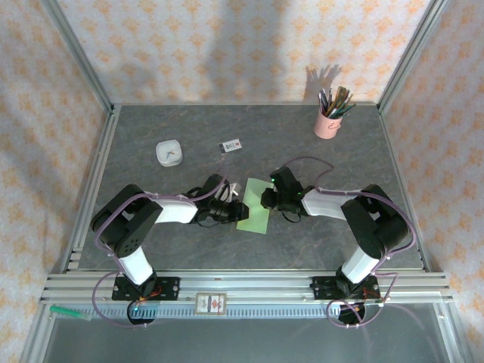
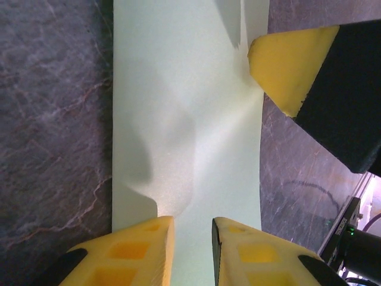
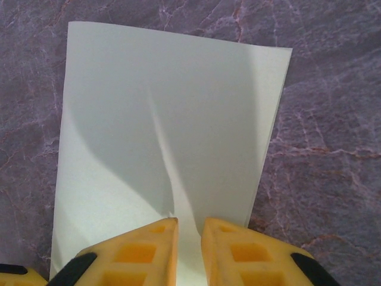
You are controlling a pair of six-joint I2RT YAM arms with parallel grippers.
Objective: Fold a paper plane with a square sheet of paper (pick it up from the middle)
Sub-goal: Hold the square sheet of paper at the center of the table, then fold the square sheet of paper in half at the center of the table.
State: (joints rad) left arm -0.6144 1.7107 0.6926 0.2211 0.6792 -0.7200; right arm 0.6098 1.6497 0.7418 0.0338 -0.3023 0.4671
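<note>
The square sheet of paper (image 1: 254, 213) lies pale green in the middle of the dark table, as a narrow rectangle with a doubled edge along one long side. My left gripper (image 1: 229, 209) sits at its left end. In the left wrist view the left gripper (image 2: 193, 219) has its yellow fingers close together, with the paper (image 2: 190, 107) lying flat beneath them. My right gripper (image 1: 265, 199) is at the opposite end. There the right gripper (image 3: 190, 220) is part open over the paper (image 3: 178, 107), and a streak of light runs towards the narrow gap between its fingers.
A pink cup of pencils (image 1: 327, 121) stands at the back right. A small white dish (image 1: 168, 153) and a small printed card (image 1: 231, 145) lie behind the arms. Metal rails (image 1: 242, 286) run along the near edge, and patterned walls close in the sides.
</note>
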